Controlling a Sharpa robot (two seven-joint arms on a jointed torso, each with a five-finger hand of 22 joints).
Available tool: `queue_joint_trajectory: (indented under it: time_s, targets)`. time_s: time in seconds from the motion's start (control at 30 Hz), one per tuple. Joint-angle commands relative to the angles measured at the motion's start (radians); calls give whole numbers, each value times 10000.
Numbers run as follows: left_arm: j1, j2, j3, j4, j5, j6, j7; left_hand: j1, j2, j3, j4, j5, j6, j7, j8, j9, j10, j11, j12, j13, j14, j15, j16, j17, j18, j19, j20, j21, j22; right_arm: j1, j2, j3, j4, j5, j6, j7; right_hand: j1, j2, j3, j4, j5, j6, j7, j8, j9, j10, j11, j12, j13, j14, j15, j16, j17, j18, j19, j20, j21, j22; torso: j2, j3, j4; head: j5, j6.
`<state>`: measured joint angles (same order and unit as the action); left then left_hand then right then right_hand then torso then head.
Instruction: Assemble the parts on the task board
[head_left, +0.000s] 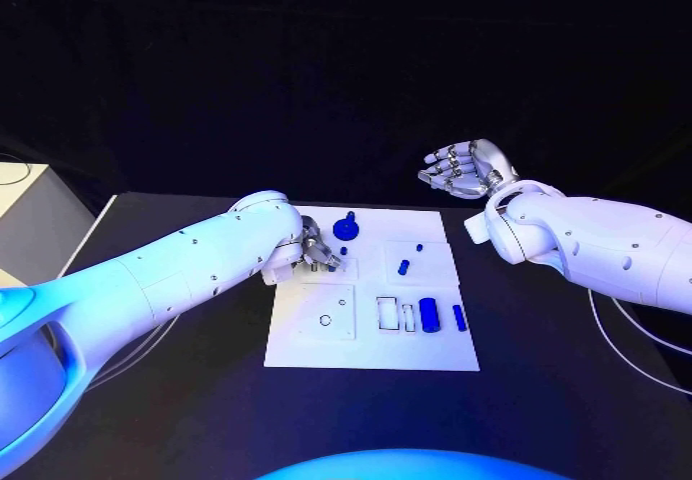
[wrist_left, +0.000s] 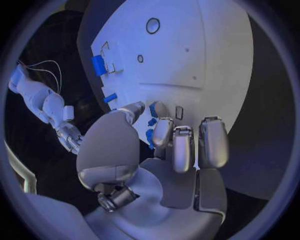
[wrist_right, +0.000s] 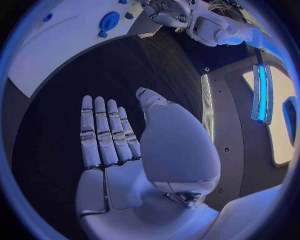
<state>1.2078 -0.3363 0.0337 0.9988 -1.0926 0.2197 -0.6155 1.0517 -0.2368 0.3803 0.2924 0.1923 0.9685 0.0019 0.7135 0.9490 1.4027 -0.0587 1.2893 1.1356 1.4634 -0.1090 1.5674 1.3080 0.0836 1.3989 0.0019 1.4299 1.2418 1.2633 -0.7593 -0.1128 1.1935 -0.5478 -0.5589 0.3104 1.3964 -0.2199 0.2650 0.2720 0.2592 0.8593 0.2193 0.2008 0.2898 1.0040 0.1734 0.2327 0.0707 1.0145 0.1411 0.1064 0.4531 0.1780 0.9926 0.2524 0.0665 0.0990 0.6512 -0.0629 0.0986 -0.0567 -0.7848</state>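
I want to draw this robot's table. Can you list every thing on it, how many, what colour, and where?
Table: one, black, under everything.
Board: one, white, middle of the table.
Round knob piece: one, blue, far edge of the board.
Cylinder: one, blue, right side of the board, lying beside a thin blue bar.
Little pieces: a few, blue, middle of the board; exact count unclear.
Left hand: silver, fingers curled, low over the board's left part.
Right hand: silver, raised, off the board.

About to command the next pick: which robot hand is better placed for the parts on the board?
Probably left. The left robot hand hovers over the task board beside the blue parts; the right robot hand is raised off the board, empty.
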Motion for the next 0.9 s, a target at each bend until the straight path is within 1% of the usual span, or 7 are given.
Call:
queue_joint_trajectory:
  time_s: [0.03, 0.13, 0.37, 0.47, 0.7, 0.8, 0.9]
  targets:
    - [3, -81, 20, 121, 29, -117, 47, -164, 276, -556, 10, -637, -7, 44, -116, 105, -73, -5, -48, -19, 1051, -11, 0, 2548, -131, -13, 12, -81, -23, -15, -11, 2, 15, -35, 121, 92, 18, 104, -72, -14, 57, 21, 235, -48, -12, -4, 78, -55, -8, -56, -6, -42, -9, 64, -84, -12, -12, -9, 0, 0, 4, -4, 18]
    - [5, -154, 37, 192, 29, -183, 45, -103, 529, -1163, 16, -1214, -12, 44, -181, 203, -111, -2, -73, -70, 1044, -10, -12, 2520, -126, -23, 15, -96, -34, -24, -17, 2, 16, -35, 120, 95, 18, 104, -72, -14, 57, 21, 235, -48, -12, -4, 78, -55, -8, -56, -6, -42, -9, 64, -84, -12, -12, -9, -1, 1, 5, -5, 28]
    - [7, -335, 307, 440, 120, -334, 99, 153, 764, -1887, 12, -1354, -127, 91, -306, 302, -281, 40, -249, -332, 995, 20, -87, 2348, -76, -157, 34, -223, -270, -39, -37, 2, 24, -30, 121, 101, 7, 112, -89, -4, 55, 22, 238, -56, -13, -7, 82, -55, -19, -68, 0, -56, -25, 63, -96, -7, -14, -27, 18, -3, 2, 43, 69]
    - [10, -428, 535, 555, 295, -430, 169, 489, 941, -2415, 11, -1349, -481, 264, -677, 228, -559, 189, -482, -654, 939, 140, -176, 2153, -6, -378, 121, -430, -632, -42, -51, 2, 27, -28, 114, 104, 6, 113, -91, -3, 55, 22, 238, -57, -13, -7, 82, -55, -20, -69, 1, -58, -27, 63, -97, -6, -14, -29, 5, -1, 12, 47, 72]
    - [79, -787, 1195, 735, 630, -631, 316, 1390, 1387, -3060, 16, -1273, -1272, 767, -1573, -240, -1863, 642, -1656, -2323, 714, 541, -476, 1538, 239, -1121, 450, -1154, -1837, -45, -117, 2, 56, -25, 94, 103, 4, 113, -94, -2, 55, 22, 239, -58, -13, -9, 83, -55, -21, -72, 2, -60, -29, 63, -99, -5, -15, -31, 22, 25, 4, 32, 133]
    - [156, -974, 1510, 729, 800, -732, 404, 1741, 1509, -2948, 11, -1250, -1389, 895, -1867, -559, -2145, 755, -1873, -2672, 658, 646, -539, 1412, 279, -1234, 542, -1290, -2026, -43, -162, 2, 82, -24, 79, 97, 4, 113, -94, -2, 55, 22, 239, -58, -13, -9, 83, -55, -21, -72, 2, -60, -29, 63, -99, -5, -15, -31, 40, 32, -1, 40, 172]
    - [256, -1042, 1681, 566, 921, -1003, 608, 2161, 1453, -2482, 11, -1238, -1583, 1053, -2265, -1011, -2434, 892, -2098, -3030, 495, 758, -750, 993, 328, -1385, 639, -1468, -2289, -38, -191, 3, 113, -24, 64, 96, 1, 117, -108, 3, 57, 24, 240, -63, -14, -14, 86, -58, -29, -80, 6, -71, -41, 63, -109, -1, -16, -45, 61, 23, -4, 52, 210]
